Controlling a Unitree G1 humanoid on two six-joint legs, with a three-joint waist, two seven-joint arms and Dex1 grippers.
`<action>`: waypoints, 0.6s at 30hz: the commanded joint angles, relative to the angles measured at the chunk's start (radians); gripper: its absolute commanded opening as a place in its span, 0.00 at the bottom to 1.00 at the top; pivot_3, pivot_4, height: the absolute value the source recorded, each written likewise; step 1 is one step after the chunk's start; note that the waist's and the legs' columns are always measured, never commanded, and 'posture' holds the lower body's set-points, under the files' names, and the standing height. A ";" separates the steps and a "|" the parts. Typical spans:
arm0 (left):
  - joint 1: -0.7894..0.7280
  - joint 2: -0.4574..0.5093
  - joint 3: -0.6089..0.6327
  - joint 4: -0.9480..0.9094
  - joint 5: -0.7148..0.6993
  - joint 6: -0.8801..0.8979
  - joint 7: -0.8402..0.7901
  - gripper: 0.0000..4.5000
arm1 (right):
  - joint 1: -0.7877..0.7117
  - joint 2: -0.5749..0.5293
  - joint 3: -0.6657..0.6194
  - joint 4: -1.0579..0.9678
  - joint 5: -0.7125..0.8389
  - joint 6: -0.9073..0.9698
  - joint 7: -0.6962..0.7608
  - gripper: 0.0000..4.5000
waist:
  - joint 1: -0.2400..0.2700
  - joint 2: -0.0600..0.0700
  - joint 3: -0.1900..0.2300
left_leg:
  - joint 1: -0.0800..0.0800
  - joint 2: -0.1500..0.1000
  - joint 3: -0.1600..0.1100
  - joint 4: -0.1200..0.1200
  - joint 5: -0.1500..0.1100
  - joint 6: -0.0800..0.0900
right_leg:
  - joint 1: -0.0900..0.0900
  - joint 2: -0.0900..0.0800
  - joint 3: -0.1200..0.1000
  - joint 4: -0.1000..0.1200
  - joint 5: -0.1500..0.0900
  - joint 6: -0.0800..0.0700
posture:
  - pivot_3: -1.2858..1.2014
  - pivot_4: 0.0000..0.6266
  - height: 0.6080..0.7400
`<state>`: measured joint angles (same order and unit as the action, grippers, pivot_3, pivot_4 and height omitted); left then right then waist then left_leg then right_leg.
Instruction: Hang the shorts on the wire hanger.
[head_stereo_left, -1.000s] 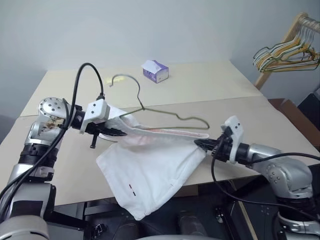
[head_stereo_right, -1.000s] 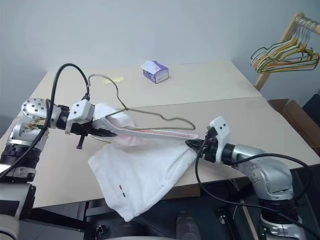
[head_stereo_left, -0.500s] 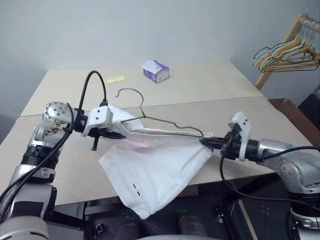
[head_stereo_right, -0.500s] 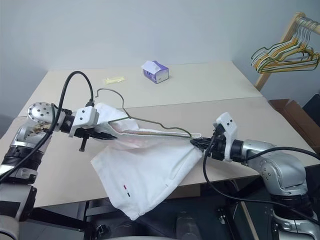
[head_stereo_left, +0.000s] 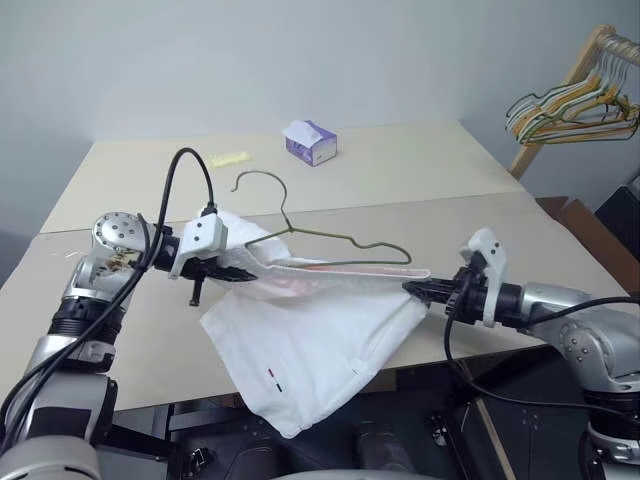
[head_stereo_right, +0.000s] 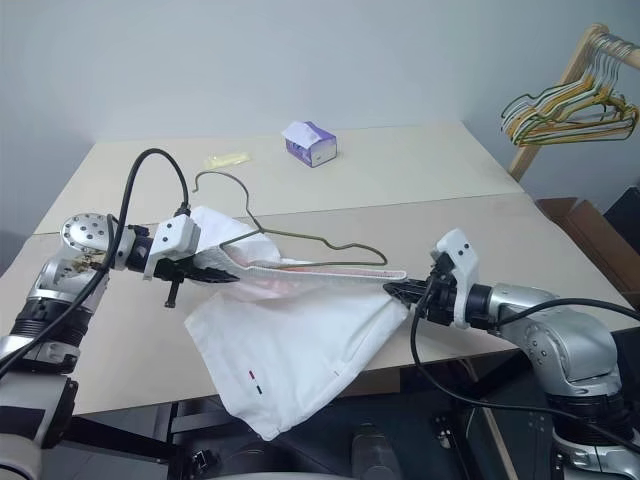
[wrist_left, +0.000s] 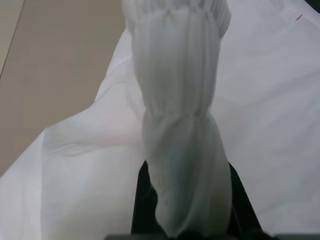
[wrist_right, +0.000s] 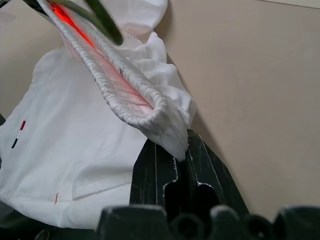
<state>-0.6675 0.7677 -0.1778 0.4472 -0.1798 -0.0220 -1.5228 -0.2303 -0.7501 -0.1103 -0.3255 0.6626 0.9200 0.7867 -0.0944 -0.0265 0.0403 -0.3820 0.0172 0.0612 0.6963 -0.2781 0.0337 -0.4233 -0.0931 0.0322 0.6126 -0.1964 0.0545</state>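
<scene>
Both grippers are clamped on the shorts (head_stereo_left: 320, 330), one at each end of the elastic waistband, pulling it taut into a long narrow opening above the worktop (head_stereo_left: 400, 180).

- Left gripper (head_stereo_left: 232, 272): fingers closed tight on the bunched waistband at the left end; in the left wrist view the gathered cloth runs straight up out of the pinch.
- Right gripper (head_stereo_left: 418, 290): fingers closed on the right end of the waistband; in the right wrist view the cloth is nipped right at the fingertips (wrist_right: 172, 165).
- Wire hanger (head_stereo_left: 330, 240): lies along the stretched waistband, with its left shoulder near the left gripper and its right shoulder short of the right gripper. Its hook (head_stereo_left: 258, 182) stands up and back over the worktop. The right wrist view shows the wire at the mouth of the waistband opening; can't tell how far in it sits.
- The shorts' body drapes down from the waistband across the near worktop edge, the lower corner with the small dark marks (head_stereo_left: 272, 380) hanging past the edge.

Open room: bare worktop behind the hanger up to the tissue box (head_stereo_left: 311, 142) and a small yellow item (head_stereo_left: 230, 158) at the far side. A wooden rack of coloured hangers (head_stereo_left: 575, 105) stands well apart at far right.
</scene>
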 joint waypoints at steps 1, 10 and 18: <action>0.003 0.038 0.039 -0.007 -0.013 -0.024 -0.025 0.00 | -0.016 -0.037 -0.055 0.006 -0.010 -0.020 -0.002 0.01 | 0.000 0.000 0.000 | 0.000 0.000 0.000 0.000 0.000 0.000 | 0.000 0.000 0.000 0.000 0.000 0.000 | 0.48 0.00 1.00; 0.017 0.043 0.012 0.018 0.056 -0.088 0.020 0.00 | -0.022 -0.051 -0.054 0.015 -0.011 -0.013 0.005 0.01 | 0.001 0.000 0.000 | 0.000 0.000 0.000 0.000 0.000 0.000 | 0.000 0.000 0.000 0.000 0.000 0.000 | 0.48 0.00 1.00; 0.019 0.031 0.018 0.025 0.050 -0.086 0.039 0.00 | -0.006 -0.066 -0.062 0.007 -0.009 -0.016 0.018 0.01 | 0.001 0.000 0.000 | 0.000 0.000 0.000 0.000 0.000 0.000 | 0.000 0.000 0.000 0.000 0.000 0.000 | 0.48 0.00 1.00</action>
<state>-0.6511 0.7714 -0.1821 0.4474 -0.1460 -0.1073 -1.4960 -0.2313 -0.7741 -0.1099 -0.3216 0.6627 0.9200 0.8063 -0.0936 -0.0265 0.0404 -0.3818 0.0172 0.0614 0.6963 -0.2781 0.0337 -0.4231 -0.0931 0.0322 0.6125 -0.1964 0.0545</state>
